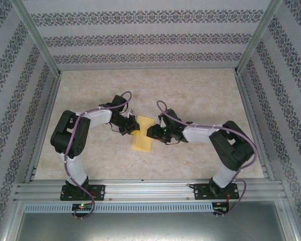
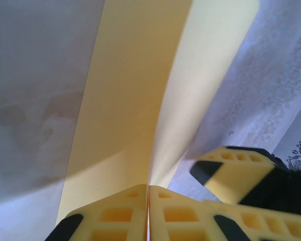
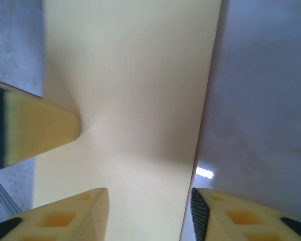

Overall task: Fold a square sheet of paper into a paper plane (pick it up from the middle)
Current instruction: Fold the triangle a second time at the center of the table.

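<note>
A pale marbled surface (image 1: 190,95) is boxed in by patterned wallpaper walls (image 1: 140,37) and metal frame rails (image 1: 150,190). The yellow paper (image 1: 142,135), folded to a narrow strip, is seen mid-surface between both arms. The left pincer (image 1: 133,130) is pressed together on the paper's edge. The right pincer (image 1: 151,133) is spread, with the paper between its fingers (image 3: 65,218); contact cannot be told. The paper is crowded by both pincers.
</note>
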`<state>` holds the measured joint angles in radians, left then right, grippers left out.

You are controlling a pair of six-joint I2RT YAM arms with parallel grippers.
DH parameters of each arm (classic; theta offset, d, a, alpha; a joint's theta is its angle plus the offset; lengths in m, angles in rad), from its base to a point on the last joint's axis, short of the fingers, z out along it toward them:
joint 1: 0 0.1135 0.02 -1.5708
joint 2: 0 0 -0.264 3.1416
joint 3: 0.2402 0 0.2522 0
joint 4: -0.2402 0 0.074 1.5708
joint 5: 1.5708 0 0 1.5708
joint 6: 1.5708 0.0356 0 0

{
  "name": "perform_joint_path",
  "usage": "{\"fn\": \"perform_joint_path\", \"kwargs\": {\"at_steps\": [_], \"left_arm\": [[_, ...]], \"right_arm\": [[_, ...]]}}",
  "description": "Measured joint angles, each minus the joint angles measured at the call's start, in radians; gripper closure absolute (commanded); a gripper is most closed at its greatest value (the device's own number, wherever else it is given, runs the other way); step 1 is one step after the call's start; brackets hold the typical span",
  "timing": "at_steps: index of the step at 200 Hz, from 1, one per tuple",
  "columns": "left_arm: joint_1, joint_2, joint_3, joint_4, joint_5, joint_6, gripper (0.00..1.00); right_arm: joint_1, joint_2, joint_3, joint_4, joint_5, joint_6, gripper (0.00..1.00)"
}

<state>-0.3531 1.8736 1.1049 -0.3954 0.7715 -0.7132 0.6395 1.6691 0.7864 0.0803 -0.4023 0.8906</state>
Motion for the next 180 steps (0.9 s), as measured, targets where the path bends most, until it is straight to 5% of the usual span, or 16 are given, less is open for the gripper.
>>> {"fn": "perform_joint_path", "kwargs": {"at_steps": [34, 71, 117, 180], "left_arm": [[0.0, 0.0, 0.0, 0.017, 0.0, -0.045, 0.96], [0.0, -0.001, -0.001, 0.033, -0.001, -0.101, 0.96], [0.0, -0.01, -0.001, 0.036, -0.001, -0.114, 0.95], [0.0, -0.025, -0.001, 0.035, -0.001, -0.114, 0.94]], "right_arm": [[0.043, -0.201, -0.064, 0.008, 0.1, -0.097, 0.4], [0.251, -0.29, -0.049, -0.033, 0.3, -0.315, 0.38], [0.462, -0.153, 0.084, -0.141, 0.526, -0.475, 0.35], [0.553, 0.041, 0.292, -0.303, 0.777, -0.524, 0.36]]}}
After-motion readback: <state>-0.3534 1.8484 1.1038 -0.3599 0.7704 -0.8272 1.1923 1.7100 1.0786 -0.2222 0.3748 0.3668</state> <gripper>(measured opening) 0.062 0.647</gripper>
